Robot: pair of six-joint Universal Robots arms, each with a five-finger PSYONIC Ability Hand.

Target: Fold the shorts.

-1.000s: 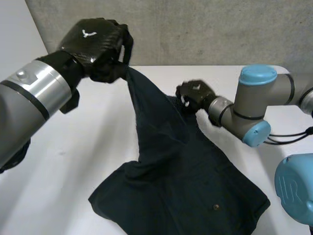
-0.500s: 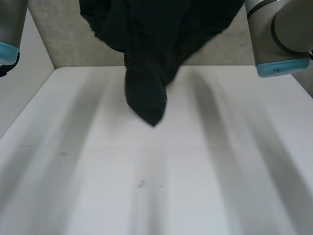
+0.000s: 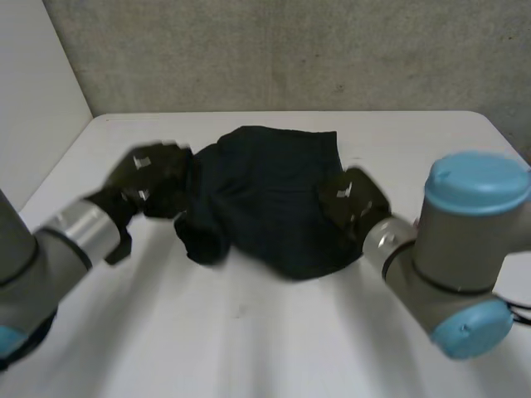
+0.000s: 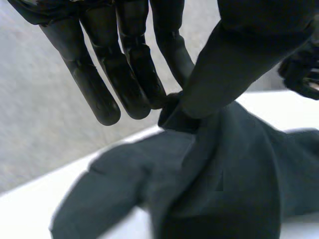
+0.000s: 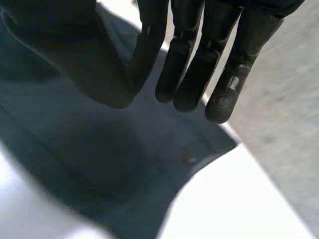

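The dark navy shorts [image 3: 265, 195] lie bunched on the white table [image 3: 249, 348], about the middle. My left hand [image 3: 153, 178] is at their left edge. In the left wrist view its straight fingers [image 4: 134, 74] and thumb pinch a peak of the fabric [image 4: 224, 174]. My right hand [image 3: 353, 203] sits at the shorts' right edge. In the right wrist view its fingers [image 5: 194, 59] are straight and close against the thumb, on the cloth's edge, with the cloth [image 5: 99, 164] and a small button [image 5: 188, 159] spread beneath.
A grey wall [image 3: 290, 50] rises behind the table's far edge. A white side panel [image 3: 41, 99] stands at the left. Bare table lies in front of the shorts and at both sides.
The shorts, held high above the table in the earlier frames, have come down onto it. Both hands have dropped low to either side of them.
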